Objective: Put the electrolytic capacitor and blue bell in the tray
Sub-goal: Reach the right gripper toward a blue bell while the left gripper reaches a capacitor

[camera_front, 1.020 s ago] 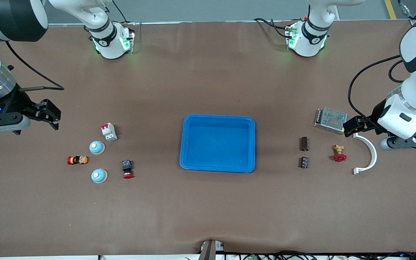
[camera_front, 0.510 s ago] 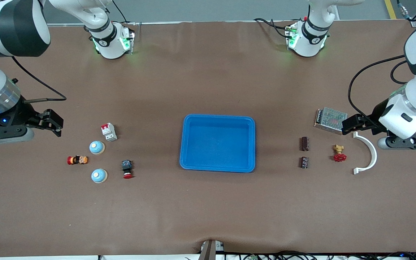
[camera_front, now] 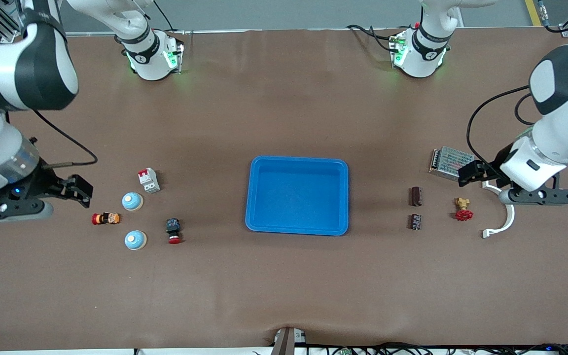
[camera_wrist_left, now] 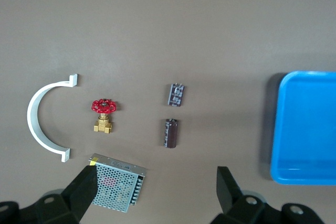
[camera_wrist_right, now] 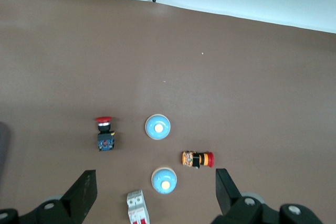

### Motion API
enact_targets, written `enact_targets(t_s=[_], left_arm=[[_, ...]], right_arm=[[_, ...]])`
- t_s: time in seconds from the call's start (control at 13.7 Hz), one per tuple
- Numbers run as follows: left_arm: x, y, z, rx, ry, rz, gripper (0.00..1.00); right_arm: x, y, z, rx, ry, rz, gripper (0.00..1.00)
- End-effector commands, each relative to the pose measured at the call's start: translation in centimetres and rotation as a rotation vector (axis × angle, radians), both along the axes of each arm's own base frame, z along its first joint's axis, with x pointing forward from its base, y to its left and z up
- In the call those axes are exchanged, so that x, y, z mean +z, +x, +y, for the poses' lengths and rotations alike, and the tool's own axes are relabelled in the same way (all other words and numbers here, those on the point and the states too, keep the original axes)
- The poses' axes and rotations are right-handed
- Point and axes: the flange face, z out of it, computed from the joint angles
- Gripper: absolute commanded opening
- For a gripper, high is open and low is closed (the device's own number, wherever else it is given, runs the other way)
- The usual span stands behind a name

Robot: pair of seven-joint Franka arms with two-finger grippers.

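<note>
- Squarely at the table's middle you have the tray (camera_front: 298, 195), its long axis running from one arm's end of the table to the other; nothing lies in it, and two corners show in the left wrist view (camera_wrist_left: 306, 127).
- Toward the left arm's end, the metal-mesh power supply (camera_front: 451, 163) lies farther from the front camera than the other parts there, and the left gripper (camera_front: 472, 172) hangs over its edge with its fingers (camera_wrist_left: 84, 193) spread wide and holding nothing.
- Beside it, the white curved bracket (camera_front: 502, 217) lies partly under the left arm's hand, its open side facing the tray.
- Between bracket and capacitors stands the red-handled brass valve (camera_front: 463, 209), so it lies between your left gripper and them.
- The two dark electrolytic capacitors lie between valve and tray, apart from each other: the farther capacitor (camera_front: 416, 195) and the nearer capacitor (camera_front: 415, 222) both have their long axis running toward the front camera.
- Toward the right arm's end, the right gripper (camera_front: 81, 190) hangs high, fingers (camera_wrist_right: 82, 192) spread and holding nothing.
- The white circuit breaker (camera_front: 149, 180) lies farthest from the camera in that group.
- The farther blue bell (camera_front: 132, 201) sits just beside the breaker, dome up; the nearer blue bell (camera_front: 135, 239) sits well apart from it.
- The red push button (camera_front: 173, 231) lies between the bells and the tray, red cap pointing toward the camera.
- The small orange-and-red part (camera_front: 105, 218) lies on the far side of the two bells from the tray, just under the right gripper's reach, long axis along the table.
</note>
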Motion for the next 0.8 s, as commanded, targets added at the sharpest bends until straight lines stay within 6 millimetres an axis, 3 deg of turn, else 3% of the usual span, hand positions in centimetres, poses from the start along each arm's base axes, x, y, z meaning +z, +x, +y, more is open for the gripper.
enact_targets(t_s=[0.0, 0.36, 0.73], left_arm=[[-1.8, -3.9, 0.6, -0.035, 0.004, -0.019, 1.00], [-6.3, -5.9, -0.6, -0.070, 0.023, -0.027, 1.00], [-11.3, -6.5, -0.9, -0.096, 0.045, -0.072, 1.00]], right_arm=[[-2.6, 1.8, -0.9, -0.021, 0.022, -0.010, 1.00], [-7.7, 4.1, -3.6, -0.025, 0.024, -0.016, 1.00], [-14.6, 5.4, -4.2, -0.031, 0.049, 0.031, 1.00]])
